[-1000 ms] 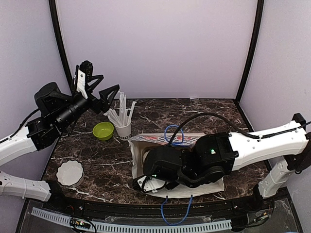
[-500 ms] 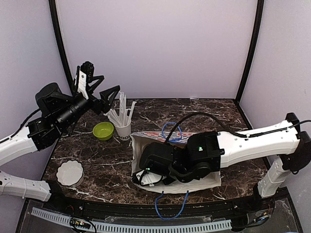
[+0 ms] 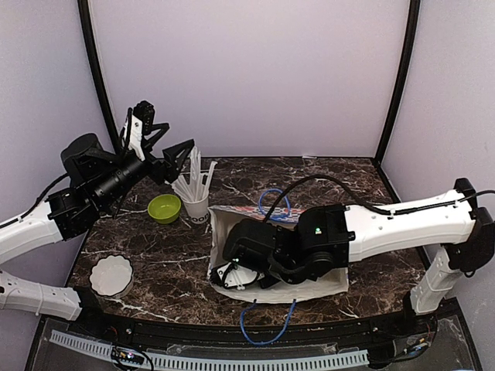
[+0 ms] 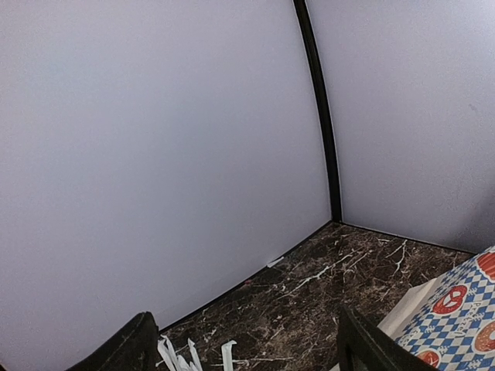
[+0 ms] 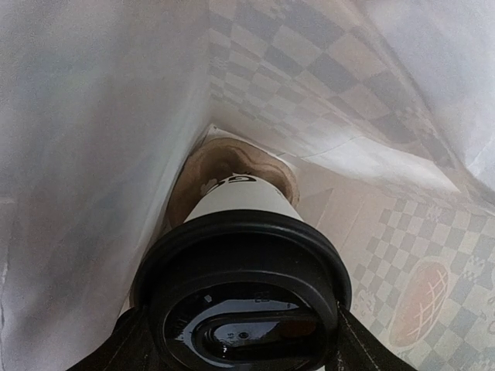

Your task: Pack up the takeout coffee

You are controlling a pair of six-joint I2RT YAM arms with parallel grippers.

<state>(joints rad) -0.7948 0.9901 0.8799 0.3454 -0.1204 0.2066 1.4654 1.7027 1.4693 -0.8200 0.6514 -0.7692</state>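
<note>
On the dark, white-veined marble table (image 3: 325,174), a thin white paper bag (image 3: 317,290) standing upright, blue-checked print on the outer face, blue cord handles (image 3: 272,207) looping out. Right arm sunk into the open mouth at the bag's top. Inside, from the right wrist: crumpled, translucent paper walls with the checks showing through, and a white paper cup (image 5: 241,202) with black lettering near the base, capped by a round glossy black lid (image 5: 246,270), base end against a brown moulded pulp carrier (image 5: 232,162). Right gripper (image 5: 241,352) closed snugly on either side of the lid.

Left gripper (image 3: 172,137) raised over the back-left of the table, fingers (image 4: 131,348) spread wide and empty. Beneath it, a white lettered cup (image 3: 197,207) bristling with white straws (image 3: 192,174), close to the bag's far corner; just beside that, a smooth lime-green bowl (image 3: 164,208); nearer the front-left edge, a white scalloped dish (image 3: 110,275), well apart from the bag
</note>
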